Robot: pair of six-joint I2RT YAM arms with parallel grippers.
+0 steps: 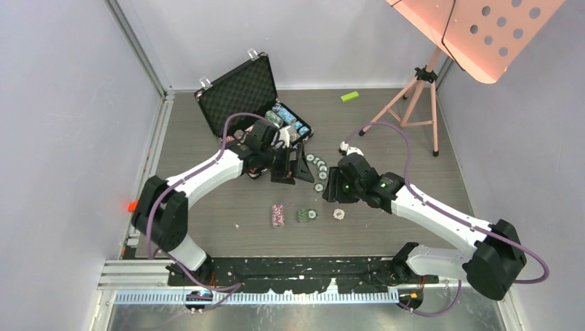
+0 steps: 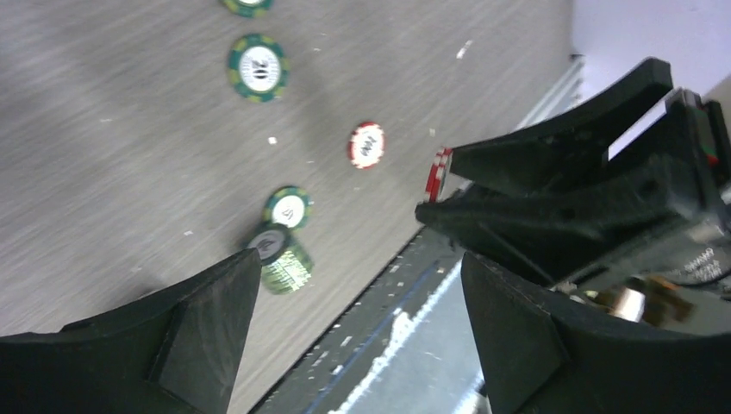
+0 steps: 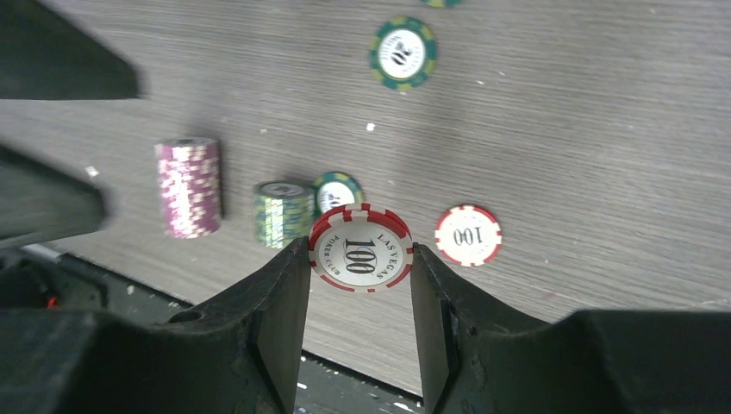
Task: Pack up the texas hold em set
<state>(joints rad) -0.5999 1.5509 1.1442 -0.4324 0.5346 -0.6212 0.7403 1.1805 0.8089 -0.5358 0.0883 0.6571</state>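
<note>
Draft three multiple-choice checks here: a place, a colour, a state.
1. The open briefcase sits: A far left of the table; B near right corner; C table centre.
2. The chip in the right pincer is: A green; B red and white; C blue.
3. The left pincer is: A shut on a card; B open, empty; C shut on dice.
Key: 1A, briefcase stands at the far left; 2B, red-white rim around 100; 3B, wide apart, nothing between.
</note>
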